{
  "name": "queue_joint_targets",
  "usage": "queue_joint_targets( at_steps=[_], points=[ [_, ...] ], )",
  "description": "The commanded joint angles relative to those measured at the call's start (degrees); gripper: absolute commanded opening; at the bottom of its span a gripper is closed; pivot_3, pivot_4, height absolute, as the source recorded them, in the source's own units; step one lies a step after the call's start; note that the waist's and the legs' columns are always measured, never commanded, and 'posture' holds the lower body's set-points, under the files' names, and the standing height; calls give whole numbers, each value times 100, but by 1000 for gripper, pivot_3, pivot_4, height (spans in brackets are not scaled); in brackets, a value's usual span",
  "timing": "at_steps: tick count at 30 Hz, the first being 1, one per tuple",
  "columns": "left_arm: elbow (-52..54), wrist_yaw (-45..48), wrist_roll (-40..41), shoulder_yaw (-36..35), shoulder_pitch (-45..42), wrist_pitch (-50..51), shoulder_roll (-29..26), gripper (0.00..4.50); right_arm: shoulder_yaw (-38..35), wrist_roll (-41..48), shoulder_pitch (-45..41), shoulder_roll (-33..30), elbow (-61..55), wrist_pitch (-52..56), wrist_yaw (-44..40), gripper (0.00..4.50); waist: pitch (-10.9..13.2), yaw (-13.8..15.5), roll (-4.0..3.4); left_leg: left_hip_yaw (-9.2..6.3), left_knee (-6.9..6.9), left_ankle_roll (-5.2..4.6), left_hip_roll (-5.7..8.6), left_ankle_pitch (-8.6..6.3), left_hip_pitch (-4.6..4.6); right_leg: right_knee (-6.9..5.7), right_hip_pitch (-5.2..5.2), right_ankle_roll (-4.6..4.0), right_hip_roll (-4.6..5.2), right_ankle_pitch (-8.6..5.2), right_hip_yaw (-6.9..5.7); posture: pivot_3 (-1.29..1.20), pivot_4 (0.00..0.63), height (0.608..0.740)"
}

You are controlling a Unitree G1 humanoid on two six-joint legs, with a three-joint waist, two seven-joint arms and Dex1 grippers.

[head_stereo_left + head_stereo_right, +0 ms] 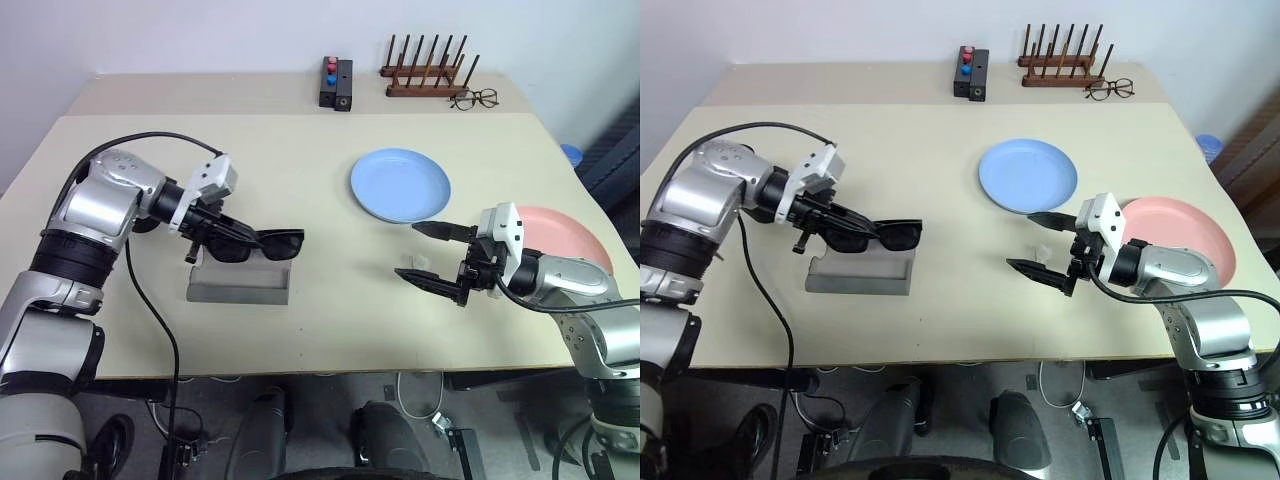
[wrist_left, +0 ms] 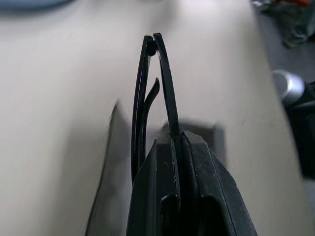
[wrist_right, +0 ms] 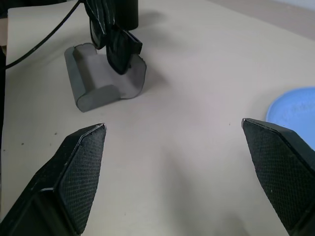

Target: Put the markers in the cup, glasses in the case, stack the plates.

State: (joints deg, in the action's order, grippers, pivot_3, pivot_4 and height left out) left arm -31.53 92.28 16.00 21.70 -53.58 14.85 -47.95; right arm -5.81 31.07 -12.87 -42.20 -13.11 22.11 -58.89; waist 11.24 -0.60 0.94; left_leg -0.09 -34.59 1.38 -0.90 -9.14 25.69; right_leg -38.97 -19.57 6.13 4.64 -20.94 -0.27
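My left gripper (image 1: 215,236) is shut on the black glasses (image 1: 266,244), gripping the frame near its middle, and holds them just above the grey case (image 1: 240,284). The left wrist view shows the folded glasses (image 2: 152,88) edge-on between the fingers (image 2: 202,196). The case (image 3: 106,81) lies open on the table. My right gripper (image 1: 407,250) hovers open over bare table, with nothing between its fingers. The light blue plate (image 1: 400,185) lies beyond it and the pink plate (image 1: 565,235) lies behind its wrist; the two plates sit apart. The markers are out of view, and the cup is partly hidden behind my left arm.
At the table's far edge stand a black box with red and blue knobs (image 1: 336,82) and a wooden peg rack (image 1: 428,70), with thin-rimmed eyeglasses (image 1: 474,98) beside the rack. A small pale bit (image 1: 1042,250) lies between my right fingers' tips on the table.
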Motion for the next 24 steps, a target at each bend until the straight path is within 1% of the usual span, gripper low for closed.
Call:
queue_joint_targets(
  at_steps=[1,5,10,16,24],
  points=[
    [-406,22,248,-32,92,-653,24,31,-41,2,-153,-31,-49,-93,-80,4500,0,-3,0,1,0,0,0,0,1,0,0,0,1,0,-1,0,150,740],
    [-619,22,663,99,100,-726,39,31,-81,9,-151,-77,-88,-24,-115,4500,3,18,5,1,-2,0,0,0,5,0,-1,1,2,1,-2,0,150,740],
    [-961,22,857,320,225,-951,100,31,-94,6,-137,-89,-143,19,-99,4500,3,-3,5,2,-6,0,0,0,5,0,0,1,4,1,-2,0,150,740],
    [-772,22,1123,755,402,-1032,-95,31,-144,40,-107,-110,-210,81,-81,4500,3,-8,5,2,-4,0,-1,0,5,0,-1,1,3,1,-1,0,150,740],
    [-760,22,1394,1008,454,-1355,-286,31,-171,70,-54,-143,-297,158,-42,4500,3,-8,4,2,-5,0,-1,0,4,0,0,-1,7,0,0,0,150,740]
  ],
)
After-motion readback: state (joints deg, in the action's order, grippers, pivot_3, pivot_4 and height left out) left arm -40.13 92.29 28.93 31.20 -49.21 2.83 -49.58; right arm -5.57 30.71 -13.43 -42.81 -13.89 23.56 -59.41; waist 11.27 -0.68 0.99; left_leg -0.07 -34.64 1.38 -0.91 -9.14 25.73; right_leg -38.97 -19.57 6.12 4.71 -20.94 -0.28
